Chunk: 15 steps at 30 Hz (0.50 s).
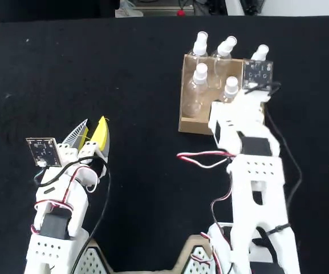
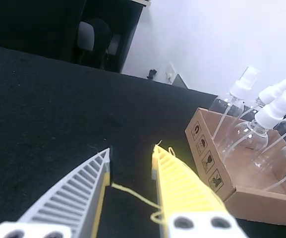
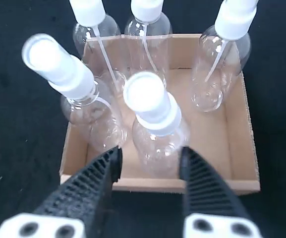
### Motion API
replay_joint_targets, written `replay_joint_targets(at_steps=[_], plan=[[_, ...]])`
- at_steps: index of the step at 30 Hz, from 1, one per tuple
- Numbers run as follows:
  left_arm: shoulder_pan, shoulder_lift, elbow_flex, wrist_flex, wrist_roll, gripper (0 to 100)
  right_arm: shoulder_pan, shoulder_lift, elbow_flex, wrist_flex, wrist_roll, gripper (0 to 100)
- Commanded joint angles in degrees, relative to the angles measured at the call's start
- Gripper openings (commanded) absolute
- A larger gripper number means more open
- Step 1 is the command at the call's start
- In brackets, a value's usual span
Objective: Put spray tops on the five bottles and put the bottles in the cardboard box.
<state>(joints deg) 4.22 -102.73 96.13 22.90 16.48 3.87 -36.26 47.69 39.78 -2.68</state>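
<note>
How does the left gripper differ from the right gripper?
The left gripper has one grey and one yellow finger; the right gripper has black fingers. The left gripper is over table, apart from the cardboard box; the right gripper is at the box, a bottle showing between its fingers. Both are open.

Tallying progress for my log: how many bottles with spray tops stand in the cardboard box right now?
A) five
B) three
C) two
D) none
A: the right wrist view shows five bottles, each wearing a white spray top, standing upright inside the cardboard box.
</note>
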Motion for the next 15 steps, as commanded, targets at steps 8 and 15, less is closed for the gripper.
replay_joint_targets(at_steps=[8,15], plan=[[-0.4,-0.3,1.3,0.0,-0.4,14,-0.2,-2.4,-18.4,19.2,0.3,1.8],[-0.4,-0.4,0.7,2.9,-4.6,3,-0.2,-5.5,-15.5,23.2,0.2,1.8]])
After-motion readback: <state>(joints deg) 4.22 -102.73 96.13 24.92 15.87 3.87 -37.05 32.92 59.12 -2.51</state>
